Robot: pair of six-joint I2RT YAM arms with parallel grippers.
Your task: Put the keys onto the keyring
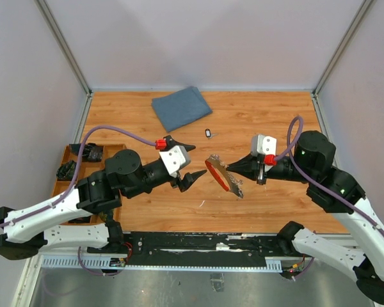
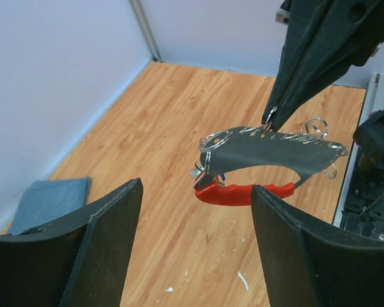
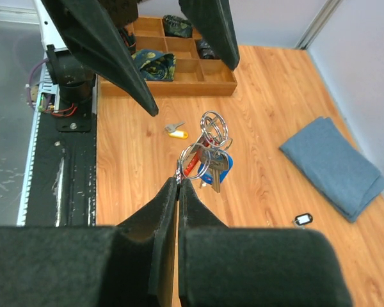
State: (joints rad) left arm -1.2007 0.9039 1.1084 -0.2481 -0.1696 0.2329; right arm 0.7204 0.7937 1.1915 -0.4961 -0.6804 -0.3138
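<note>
Glossy red plastic, shiny metal keyring (image 2: 243, 194); matt wooden table (image 1: 262, 115).

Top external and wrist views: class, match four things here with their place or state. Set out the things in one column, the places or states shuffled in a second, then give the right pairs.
Things
1. left tool
2. right tool
3. yellow key
4. blue cloth

Places or states
A. lying towards the far side of the table
B. open, holding nothing
C. shut on the keyring, held above the table
D. lying flat not far from the wooden tray

Pairs: 1-B, 2-C, 3-D, 4-A
</note>
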